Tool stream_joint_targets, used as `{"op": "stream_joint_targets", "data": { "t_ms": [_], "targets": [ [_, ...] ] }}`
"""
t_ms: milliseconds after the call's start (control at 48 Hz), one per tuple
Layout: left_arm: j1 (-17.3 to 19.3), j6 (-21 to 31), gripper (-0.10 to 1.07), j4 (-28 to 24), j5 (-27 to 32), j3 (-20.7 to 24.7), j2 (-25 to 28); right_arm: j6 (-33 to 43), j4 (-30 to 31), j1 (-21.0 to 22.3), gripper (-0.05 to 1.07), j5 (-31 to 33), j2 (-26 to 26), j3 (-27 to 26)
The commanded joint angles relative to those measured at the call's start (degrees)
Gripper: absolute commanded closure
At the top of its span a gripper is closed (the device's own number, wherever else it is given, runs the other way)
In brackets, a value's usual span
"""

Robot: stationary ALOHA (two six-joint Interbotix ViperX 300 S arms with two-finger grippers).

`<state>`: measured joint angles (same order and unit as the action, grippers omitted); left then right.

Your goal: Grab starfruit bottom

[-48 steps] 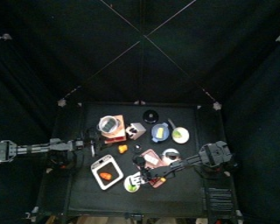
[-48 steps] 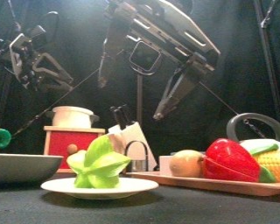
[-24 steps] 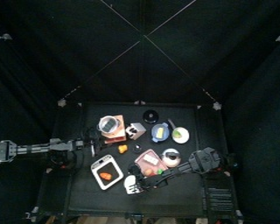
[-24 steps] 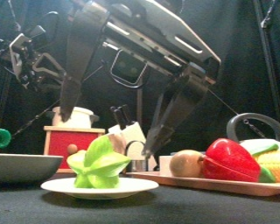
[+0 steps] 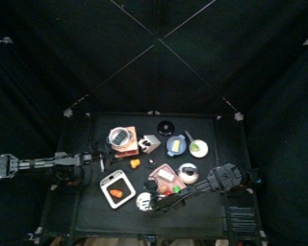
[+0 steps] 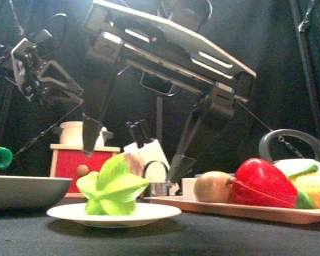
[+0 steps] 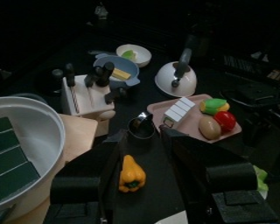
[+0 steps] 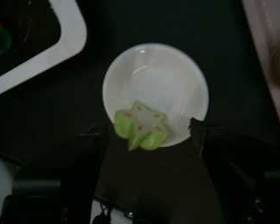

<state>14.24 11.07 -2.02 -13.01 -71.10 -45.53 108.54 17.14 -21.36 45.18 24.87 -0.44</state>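
One starfruit (image 8: 143, 126), pale yellow-green, five-ridged, at six o'clock on white plate (image 8: 166, 74); right tool (image 8: 149, 144) spread wide, empty.

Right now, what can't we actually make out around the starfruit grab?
- Starfruit bottom: hidden by the fruit itself and its white plate, right wrist and front views.
- Right end effector fingertips in top view: too small.
- Height above the fruit: cannot tell.
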Motion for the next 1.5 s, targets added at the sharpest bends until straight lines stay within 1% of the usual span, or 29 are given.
{"op": "stream_joint_targets", "data": {
  "t_ms": [0,125,375,688,1479],
  "targets": [
    [-0.09,-0.09,0.2,0.09,-0.26,0.7,0.09,1.41,0.97,-0.7,0.01,-0.7,-0.18,-2.64],
    [-0.18,-0.09,0.2,0.09,-0.26,0.7,0.09,3.08,2.81,-0.97,0.01,-0.7,0.53,-3.69],
    [-0.09,-0.18,0.2,0.09,-0.26,0.62,0.09,3.16,2.99,-0.53,0.01,-1.23,0.44,-1.58],
    [-0.09,-0.18,0.2,0.09,-0.26,0.62,0.09,2.37,3.96,0.62,0.01,-5.1,1.41,-1.41],
    [-0.09,-0.18,0.2,0.09,-0.26,0.62,0.09,2.2,4.04,0.79,0.02,-5.01,2.29,-0.88]
  ]
}}
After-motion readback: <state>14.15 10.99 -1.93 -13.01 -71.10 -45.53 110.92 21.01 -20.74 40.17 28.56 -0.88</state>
